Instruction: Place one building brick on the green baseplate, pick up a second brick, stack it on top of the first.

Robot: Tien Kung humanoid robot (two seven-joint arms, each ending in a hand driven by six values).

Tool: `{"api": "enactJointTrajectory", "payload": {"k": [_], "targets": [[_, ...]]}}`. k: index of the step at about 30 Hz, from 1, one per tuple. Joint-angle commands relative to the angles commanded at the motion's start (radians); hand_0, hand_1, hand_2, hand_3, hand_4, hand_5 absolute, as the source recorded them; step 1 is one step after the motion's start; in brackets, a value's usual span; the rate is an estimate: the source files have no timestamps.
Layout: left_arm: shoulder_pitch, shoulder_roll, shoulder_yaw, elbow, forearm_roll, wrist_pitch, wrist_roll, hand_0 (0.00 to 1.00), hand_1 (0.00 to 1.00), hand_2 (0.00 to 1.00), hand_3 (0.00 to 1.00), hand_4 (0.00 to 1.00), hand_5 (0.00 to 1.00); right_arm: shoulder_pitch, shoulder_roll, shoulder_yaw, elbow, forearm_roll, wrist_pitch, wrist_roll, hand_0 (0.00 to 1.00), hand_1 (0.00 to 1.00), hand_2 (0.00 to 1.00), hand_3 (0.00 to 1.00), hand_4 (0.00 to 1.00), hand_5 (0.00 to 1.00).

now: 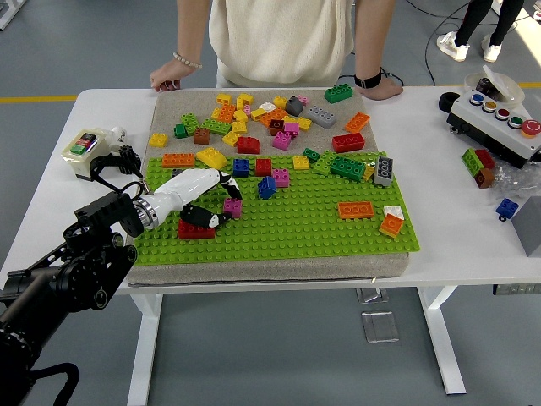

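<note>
The green baseplate [296, 228] lies on a grey pad in the middle of the table. My left hand [218, 203], white with black fingertips, reaches over its left part. A red brick [193, 231] sits on the plate right under the hand, and the thumb lies on top of it. A magenta brick [233, 208] stands on the plate just past the thumb, below the spread fingers [228, 181]. The hand is open and holds nothing. The right arm is out of view.
Several loose bricks [270, 114] lie on the pad behind the plate, and more stand along its back edge. An orange brick [356, 210] sits at the plate's right. A person's hands [167, 82] rest on the far edge. A button box [499, 118] stands far right.
</note>
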Motion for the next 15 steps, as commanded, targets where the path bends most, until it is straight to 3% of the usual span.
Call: {"api": "enactJointTrajectory", "payload": {"k": [15], "targets": [[0.023, 0.006, -0.026, -0.029, 0.0, -0.001, 0.004, 0.707, 0.653, 0.562, 0.55, 0.615, 0.002, -0.003, 0.002, 0.004, 0.0, 0.001, -0.002, 0.001, 0.743, 0.667, 0.715, 0.602, 0.922, 0.504]]}}
